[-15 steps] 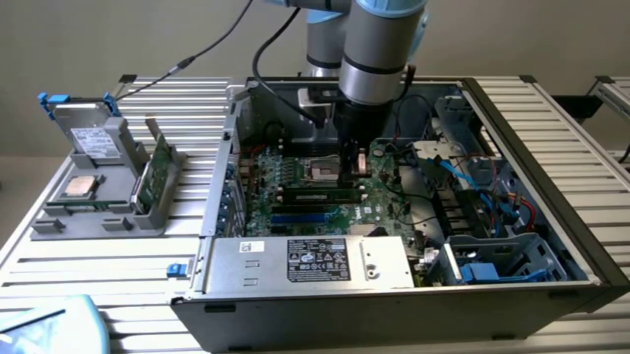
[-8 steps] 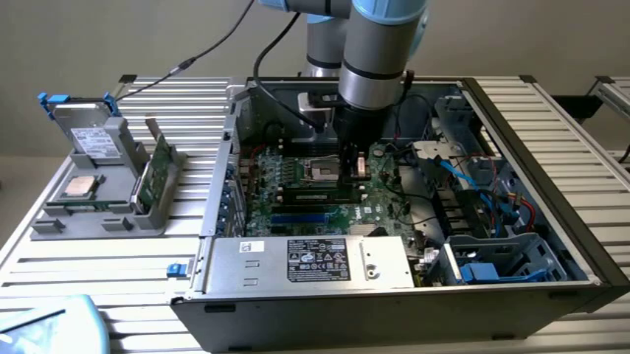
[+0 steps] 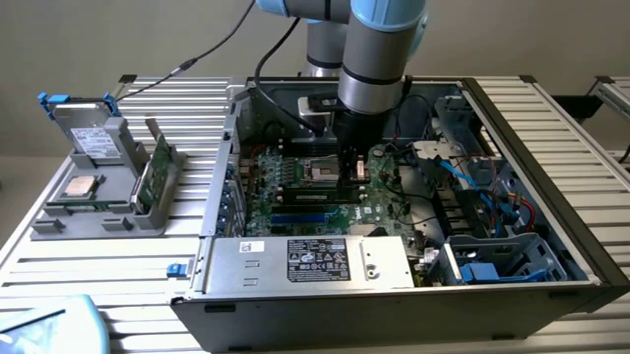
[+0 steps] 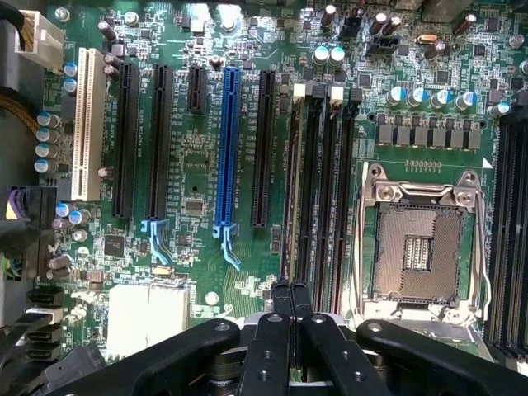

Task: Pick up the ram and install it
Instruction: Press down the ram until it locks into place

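Green motherboard [image 4: 206,247] lies under the claw [image 4: 290,290], whose fingers are pressed together on the top edge of the ram [image 4: 290,206]. That stick stands edge-on in a black slot [image 4: 312,181] beside the processor socket [image 4: 417,247], inside the open computer case [image 3: 551,133].

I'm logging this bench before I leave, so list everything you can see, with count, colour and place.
table: one, slatted metal, under everything
computer case: one, black, open
motherboard: one, green, inside case
power supply: one, silver, case front
CPU socket: one, empty, beside memory slots
blue slot: one, among black slots
ram: one, edge-on, in a memory slot
tray: one, grey, exterior view's left
hard drive: one, silver, on tray
arm: one, grey-blue, over motherboard
fingers: black, shut, above ram
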Controlling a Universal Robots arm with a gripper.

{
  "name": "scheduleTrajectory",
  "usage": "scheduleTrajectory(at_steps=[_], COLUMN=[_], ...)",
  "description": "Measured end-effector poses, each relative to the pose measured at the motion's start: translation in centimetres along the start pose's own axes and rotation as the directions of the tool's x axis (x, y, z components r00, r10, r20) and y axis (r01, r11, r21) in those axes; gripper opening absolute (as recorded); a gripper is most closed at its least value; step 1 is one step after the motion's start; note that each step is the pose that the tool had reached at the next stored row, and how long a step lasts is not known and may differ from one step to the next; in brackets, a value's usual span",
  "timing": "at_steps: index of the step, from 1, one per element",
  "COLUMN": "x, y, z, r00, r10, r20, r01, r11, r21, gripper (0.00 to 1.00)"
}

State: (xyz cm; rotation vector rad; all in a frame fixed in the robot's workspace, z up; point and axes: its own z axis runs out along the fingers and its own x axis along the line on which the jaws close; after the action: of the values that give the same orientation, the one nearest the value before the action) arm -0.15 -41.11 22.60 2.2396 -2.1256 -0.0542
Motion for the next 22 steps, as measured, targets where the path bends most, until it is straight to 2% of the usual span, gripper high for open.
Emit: scheduleTrajectory(at_steps=[6, 7, 10, 13, 17, 22], x=[0.0, 0.0, 0.0, 0.0, -0.1, -0.1], y=[0.0, 0.0, 0.09, 0.29, 1.17, 2.64], z=[0.03, -0.2, -1.31, -1.38, -1.34, -1.24], r00=[1.0, 1.0, 1.0, 1.0, 1.0, 1.0], r10=[0.0, 0.0, 0.0, 0.0, 0.0, 0.0], r20=[0.002, 0.0041, 0.0017, 0.002, 0.0014, 0.001], r01=[0.0, 0.0, 0.0, 0.0, 0.0, 0.0], r11=[1.0, 1.0, 1.0, 1.0, 1.0, 0.9999], r21=[0.0005, 0.0013, 0.0003, 0.0005, 0.0036, 0.0117], gripper=[0.11, 0.11, 0.11, 0.11, 0.11, 0.11])
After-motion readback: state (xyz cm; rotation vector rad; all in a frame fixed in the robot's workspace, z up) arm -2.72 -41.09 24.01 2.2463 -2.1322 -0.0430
